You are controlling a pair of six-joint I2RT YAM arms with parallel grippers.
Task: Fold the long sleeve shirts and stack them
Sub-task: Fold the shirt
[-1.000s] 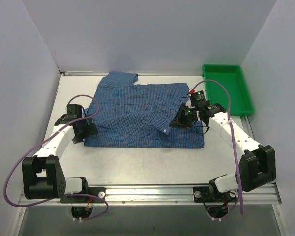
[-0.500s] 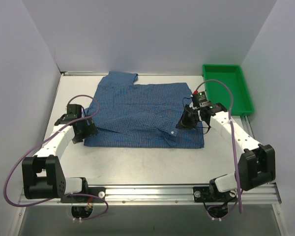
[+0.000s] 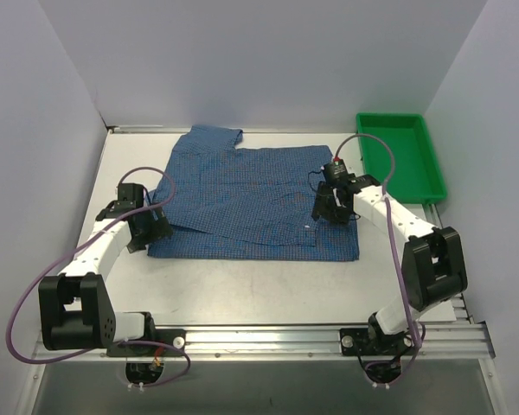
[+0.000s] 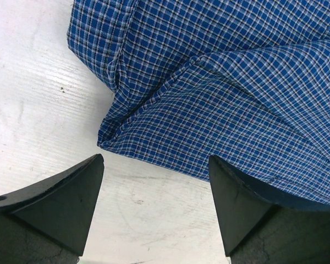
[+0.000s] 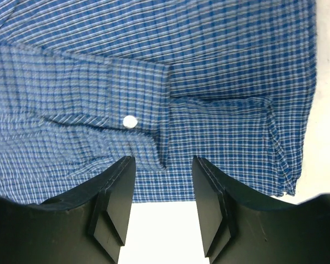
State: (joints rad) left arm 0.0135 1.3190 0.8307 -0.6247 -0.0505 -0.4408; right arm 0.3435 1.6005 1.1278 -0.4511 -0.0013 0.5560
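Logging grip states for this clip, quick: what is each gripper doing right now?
Left gripper: open, empty, at the edge of the shirt.
Right gripper: open, empty, over the sleeve cuff.

Shirt (image 3: 242,194) in the middle of the table (image 3: 259,285)
A tray (image 3: 400,162) sits at 2 o'clock from the shirt, in the table's far corner. The left gripper (image 3: 149,232) is at the shirt's 8 o'clock edge. The right gripper (image 3: 325,212) is over its 3 o'clock side.
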